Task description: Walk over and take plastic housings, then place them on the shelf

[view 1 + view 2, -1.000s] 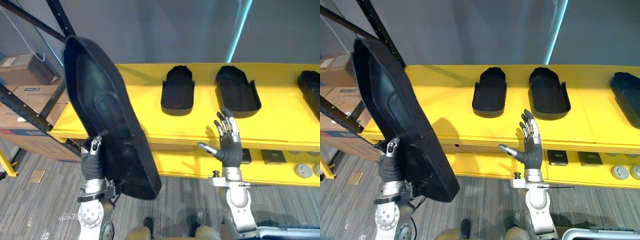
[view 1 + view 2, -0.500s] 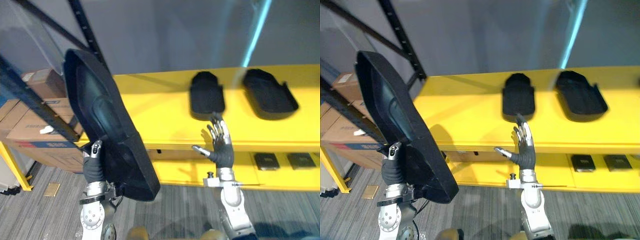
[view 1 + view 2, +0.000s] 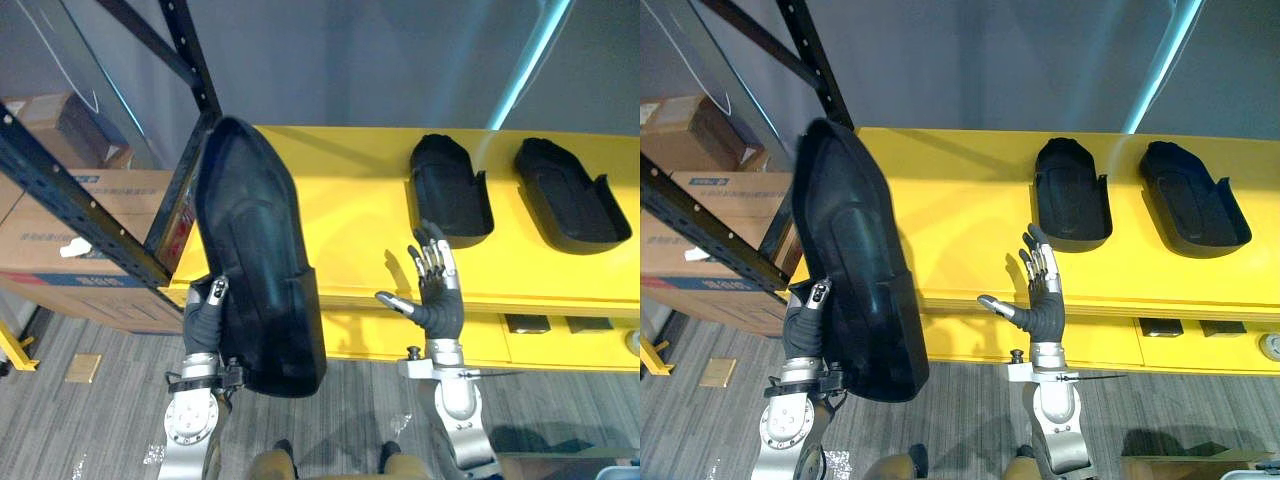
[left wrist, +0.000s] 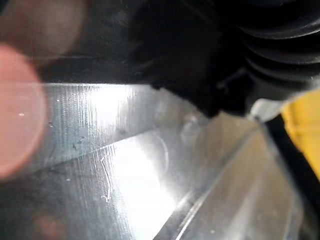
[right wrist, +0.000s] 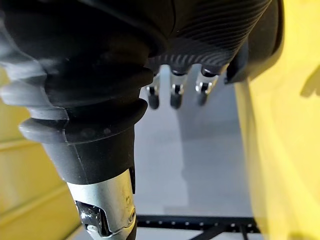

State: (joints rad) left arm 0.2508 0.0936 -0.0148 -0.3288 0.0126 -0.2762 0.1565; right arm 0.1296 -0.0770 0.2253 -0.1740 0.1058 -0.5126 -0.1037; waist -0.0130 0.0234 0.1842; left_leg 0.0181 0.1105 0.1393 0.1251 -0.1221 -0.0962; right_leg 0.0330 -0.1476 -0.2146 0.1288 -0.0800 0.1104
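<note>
Yellow shelf (image 3: pixel 340 200) boards run across the far side of the scene, with a black rack upright (image 3: pixel 80 215) and cardboard boxes (image 3: pixel 60 250) at the left. Two black plastic housings (image 3: pixel 450 190) (image 3: pixel 565 195) lie on the shelf at the right.

The carried housing (image 3: pixel 255 260) stands near-upright in front of the shelf's left end. The left hand (image 3: pixel 205 310) clamps its left side, a little below the middle, thumb on the near rim and fingers hidden behind it. The right hand (image 3: pixel 437 295) is raised before the shelf edge, fingers straight and spread, empty.

Handling estimate: the moulding looks stiff, light for its bulk, glossy and probably slippery. Gripped by one long side it is top-heavy, so steady the mid rim with the right hand.
</note>
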